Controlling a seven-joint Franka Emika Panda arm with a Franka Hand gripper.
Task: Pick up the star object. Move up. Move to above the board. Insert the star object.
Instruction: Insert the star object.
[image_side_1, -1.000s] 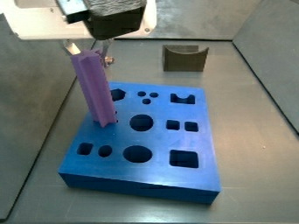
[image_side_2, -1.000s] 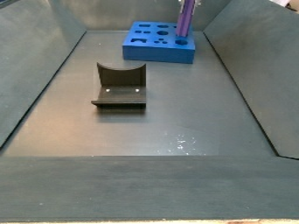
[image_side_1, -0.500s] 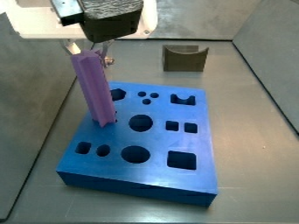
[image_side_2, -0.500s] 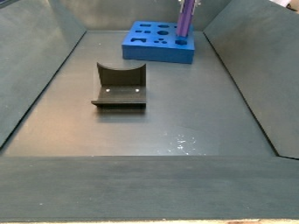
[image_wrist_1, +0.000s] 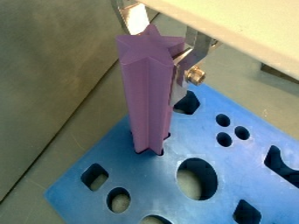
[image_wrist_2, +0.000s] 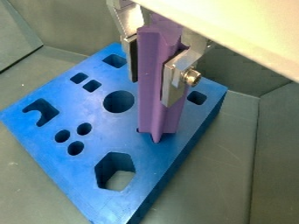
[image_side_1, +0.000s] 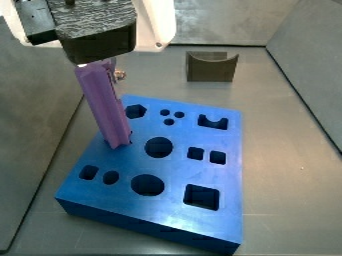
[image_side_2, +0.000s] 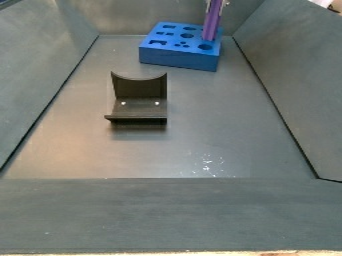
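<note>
The star object (image_side_1: 104, 105), a tall light-purple prism, stands slightly tilted on the blue board (image_side_1: 167, 205), its lower end at a cut-out near the board's left edge. How deep it sits I cannot tell. My gripper (image_side_1: 96, 62) is shut on its upper part. In both wrist views the silver fingers (image_wrist_1: 187, 63) (image_wrist_2: 176, 77) press on opposite sides of the star object (image_wrist_1: 147, 96) (image_wrist_2: 156, 83), above the board (image_wrist_1: 239, 179) (image_wrist_2: 65, 109). In a side view the star object (image_side_2: 213, 20) rises from the board (image_side_2: 181, 50) at the far end.
The fixture (image_side_1: 210, 66) stands behind the board near the back wall, and it is nearer the camera than the board in a side view (image_side_2: 138, 100). Grey walls enclose the floor. The board has several other holes: round, square and hexagonal.
My gripper has moved a little sideways with the star object. The board's near edge has shifted slightly lower in a side view.
</note>
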